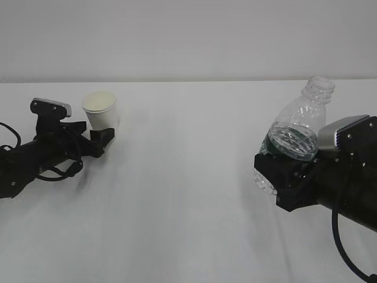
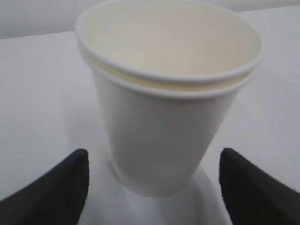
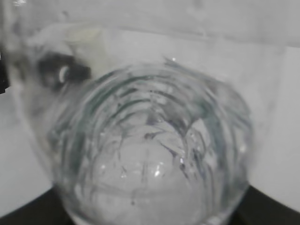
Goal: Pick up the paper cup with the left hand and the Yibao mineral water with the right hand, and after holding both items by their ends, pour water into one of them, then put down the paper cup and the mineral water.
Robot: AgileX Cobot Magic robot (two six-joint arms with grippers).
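The paper cup [image 1: 101,110] stands upright on the white table [image 1: 182,194], toward the table's far left side, its open mouth up. In the left wrist view it [image 2: 164,103] shows as two cups nested one inside the other, with two rolled rims stacked close together, and its base rests on the table surface [image 2: 42,93]. The left hand [image 1: 101,137] lies low along the table's left side, its gripper reaching to the foot of the cup. Its fingers [image 2: 61,187] are spread wide, one on each side of the cup's lower part, with bare table showing between each finger and the cup wall; they do not pinch it.

The Yibao mineral water [image 1: 297,132] is off the table near the right edge, tilted so that its open, capless neck points up and slightly right. The right hand [image 1: 283,174] comes in from the table's right edge and pinches the bottle at its lower body, the dark green label band sitting just above the black fingers. In the right wrist view the clear ribbed bottle [image 3: 154,150] fills nearly the whole picture, seen from its side, with the dark gripper parts only at the bottom corners. Cup and bottle are well apart, at opposite sides of the table
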